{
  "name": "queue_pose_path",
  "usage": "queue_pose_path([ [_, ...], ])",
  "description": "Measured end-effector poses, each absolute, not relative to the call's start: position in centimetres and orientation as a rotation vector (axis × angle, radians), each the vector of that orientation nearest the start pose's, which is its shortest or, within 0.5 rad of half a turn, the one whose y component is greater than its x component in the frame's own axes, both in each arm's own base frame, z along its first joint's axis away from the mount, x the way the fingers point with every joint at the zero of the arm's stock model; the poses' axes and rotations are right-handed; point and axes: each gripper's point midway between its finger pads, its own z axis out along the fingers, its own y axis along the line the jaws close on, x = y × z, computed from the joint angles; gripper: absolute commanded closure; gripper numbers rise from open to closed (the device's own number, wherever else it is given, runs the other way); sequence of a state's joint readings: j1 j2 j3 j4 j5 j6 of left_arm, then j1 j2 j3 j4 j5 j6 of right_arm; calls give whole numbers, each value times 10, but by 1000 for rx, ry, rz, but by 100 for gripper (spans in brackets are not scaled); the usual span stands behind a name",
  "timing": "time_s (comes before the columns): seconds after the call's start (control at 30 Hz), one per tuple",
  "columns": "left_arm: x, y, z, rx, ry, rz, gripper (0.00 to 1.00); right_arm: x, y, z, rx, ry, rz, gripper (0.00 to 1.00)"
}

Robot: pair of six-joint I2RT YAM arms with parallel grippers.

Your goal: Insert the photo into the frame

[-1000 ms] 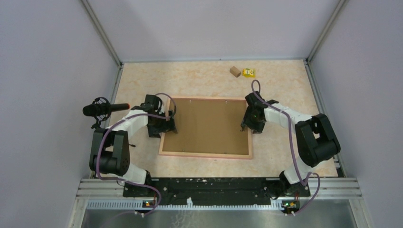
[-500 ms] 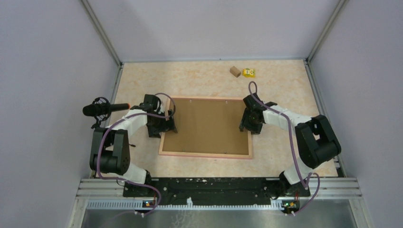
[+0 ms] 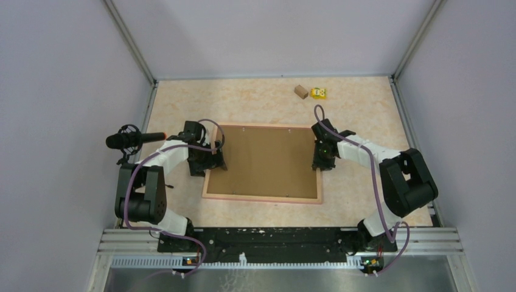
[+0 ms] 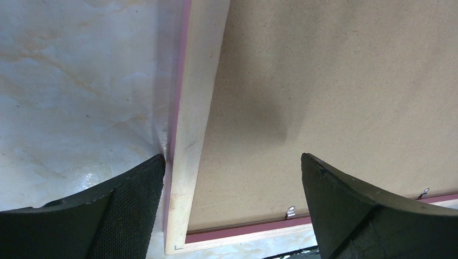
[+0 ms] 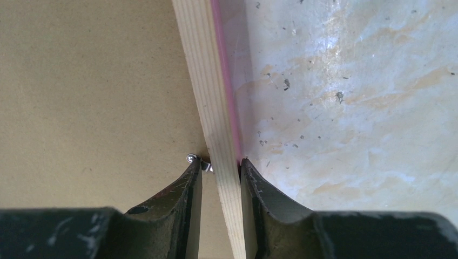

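The frame [image 3: 261,198] lies back up in the middle of the table, its opening covered by a brown backing board [image 3: 264,161]. The photo is hidden. My left gripper [image 3: 209,163] is open and straddles the left rail [image 4: 194,108] near its corner; its jaws [image 4: 232,157] stand wide, the outer finger beside the rail and the inner one over the board. My right gripper [image 3: 324,159] is shut on the right rail [image 5: 208,81]. In the right wrist view [image 5: 220,161] the outer finger lies against the rail and the inner fingertip sits at a small metal clip [image 5: 190,158].
A small brown block [image 3: 300,91] and a yellow toy [image 3: 317,93] lie at the far side of the table. A black microphone [image 3: 131,140] sticks out beside the left arm. Another metal clip [image 4: 291,211] holds the board at the near rail.
The right gripper's jaws have narrowed onto the frame's right rail, and its wrist has shifted slightly. The left arm and the frame have not moved.
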State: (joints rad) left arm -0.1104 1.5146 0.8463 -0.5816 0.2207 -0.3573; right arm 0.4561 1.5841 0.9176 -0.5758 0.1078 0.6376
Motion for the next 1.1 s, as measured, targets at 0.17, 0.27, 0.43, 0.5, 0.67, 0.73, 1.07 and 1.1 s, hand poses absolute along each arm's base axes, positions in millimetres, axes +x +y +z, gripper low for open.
queue_pose_path([
  [0.17, 267, -83, 30, -303, 2836, -418, 2, 273, 136, 25, 140, 2807, 59, 100],
  [0.27, 267, -82, 31, -308, 2835, -421, 2, 275, 135, 26, 63, 2807, 19, 100],
  [0.43, 267, -83, 31, -308, 2836, -425, 1, 279, 133, 27, -2, 2789, 4, 100],
  [0.5, 267, -83, 31, -305, 2836, -429, 2, 282, 132, 27, -19, 2770, -2, 100],
  [0.67, 266, -91, 35, -253, 2830, -502, 1, 287, 129, 29, -61, 2718, -15, 73],
  [0.73, 267, -94, 39, -219, 2813, -531, 1, 288, 125, 30, -72, 2706, -38, 69],
  [1.07, 271, -137, 144, 112, 2341, -827, 1, 254, 117, 27, 32, 2720, 10, 91],
  [1.1, 266, -145, 156, 168, 2287, -857, 1, 251, 118, 27, 44, 2722, 23, 97],
])
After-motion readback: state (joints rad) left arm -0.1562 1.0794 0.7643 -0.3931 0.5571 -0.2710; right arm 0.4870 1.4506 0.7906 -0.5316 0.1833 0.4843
